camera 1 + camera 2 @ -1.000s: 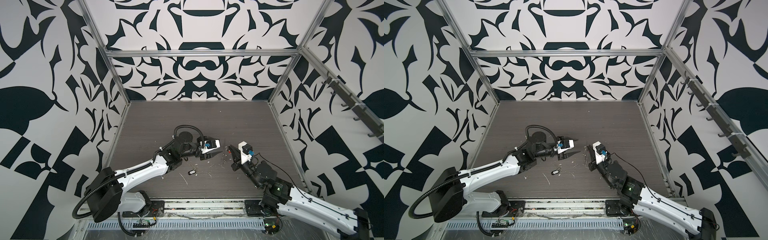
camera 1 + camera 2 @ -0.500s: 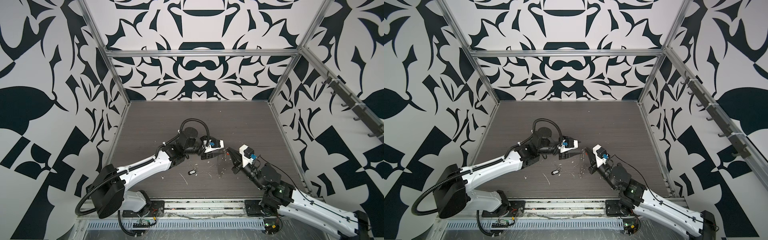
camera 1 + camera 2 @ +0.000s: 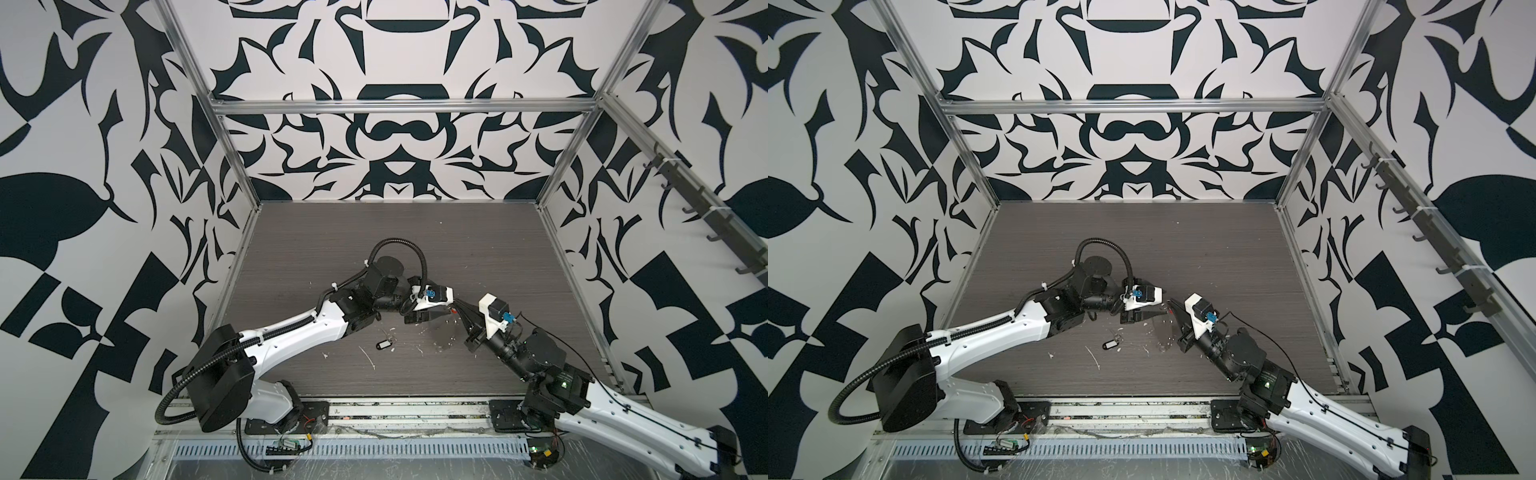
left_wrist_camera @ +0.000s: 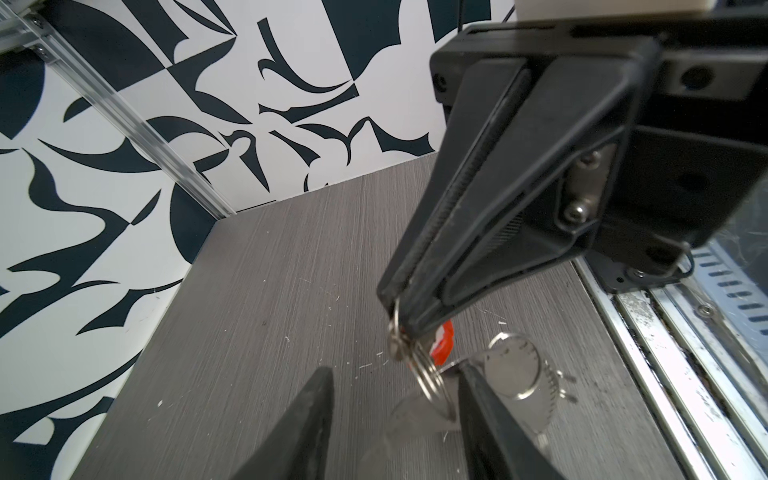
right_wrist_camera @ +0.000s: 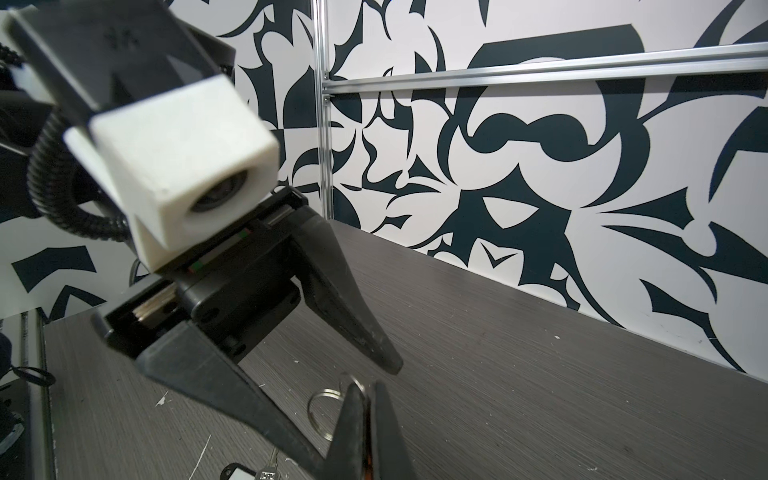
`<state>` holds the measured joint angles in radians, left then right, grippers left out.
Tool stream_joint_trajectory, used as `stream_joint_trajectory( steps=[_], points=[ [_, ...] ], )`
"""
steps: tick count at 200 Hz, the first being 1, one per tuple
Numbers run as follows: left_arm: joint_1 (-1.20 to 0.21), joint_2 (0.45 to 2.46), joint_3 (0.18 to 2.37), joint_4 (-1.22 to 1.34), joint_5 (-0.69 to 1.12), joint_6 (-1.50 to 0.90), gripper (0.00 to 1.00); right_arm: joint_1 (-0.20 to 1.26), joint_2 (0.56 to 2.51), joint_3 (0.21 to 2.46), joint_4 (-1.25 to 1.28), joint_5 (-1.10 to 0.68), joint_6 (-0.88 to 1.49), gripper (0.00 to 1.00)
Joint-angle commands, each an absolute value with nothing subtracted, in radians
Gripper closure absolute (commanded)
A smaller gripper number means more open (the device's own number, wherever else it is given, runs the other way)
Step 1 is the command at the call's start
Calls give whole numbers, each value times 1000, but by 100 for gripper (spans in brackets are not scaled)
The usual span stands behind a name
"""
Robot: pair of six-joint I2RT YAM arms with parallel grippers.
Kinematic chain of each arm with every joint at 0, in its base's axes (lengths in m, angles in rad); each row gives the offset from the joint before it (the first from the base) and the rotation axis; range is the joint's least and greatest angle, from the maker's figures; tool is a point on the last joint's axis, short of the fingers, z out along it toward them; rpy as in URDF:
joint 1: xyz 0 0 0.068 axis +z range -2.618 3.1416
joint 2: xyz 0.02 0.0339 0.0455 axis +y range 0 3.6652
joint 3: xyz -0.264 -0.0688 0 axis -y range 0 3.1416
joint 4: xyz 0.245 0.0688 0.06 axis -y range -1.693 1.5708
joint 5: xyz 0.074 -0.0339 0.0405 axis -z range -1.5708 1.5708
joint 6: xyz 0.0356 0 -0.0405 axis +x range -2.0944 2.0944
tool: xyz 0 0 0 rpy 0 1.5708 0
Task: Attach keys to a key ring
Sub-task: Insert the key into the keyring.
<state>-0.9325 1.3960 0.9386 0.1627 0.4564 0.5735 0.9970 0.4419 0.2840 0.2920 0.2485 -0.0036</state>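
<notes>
Pinches the red-tag keys [image 4: 515,370] in the clenched right gripper [image 4: 395,305], dangling over the table [image 3: 415,232] mid-scene. Brackets their split ring [image 4: 428,378] with the released left gripper [image 4: 395,370]. Shows the key ring [image 3: 442,334] as a faint grey disc just near of both tips. Finds the black-tag keys [image 3: 383,345] flat, nearer and left, amid white scraps [image 3: 369,356].

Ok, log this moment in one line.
right tool: shut on red-tag keys | left tool: open, close to them | black-tag keys: on table
</notes>
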Motion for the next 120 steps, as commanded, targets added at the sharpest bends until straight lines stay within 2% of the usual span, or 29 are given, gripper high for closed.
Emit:
stream_joint_trajectory(
  steps=[1, 120],
  points=[
    [-939, 1403, 965, 137, 477, 599, 49, 999, 442, 311, 332, 226, -11, 100],
    [-940, 1326, 886, 260, 420, 564, 52, 999, 406, 294, 330, 279, -8, 100]
  ],
)
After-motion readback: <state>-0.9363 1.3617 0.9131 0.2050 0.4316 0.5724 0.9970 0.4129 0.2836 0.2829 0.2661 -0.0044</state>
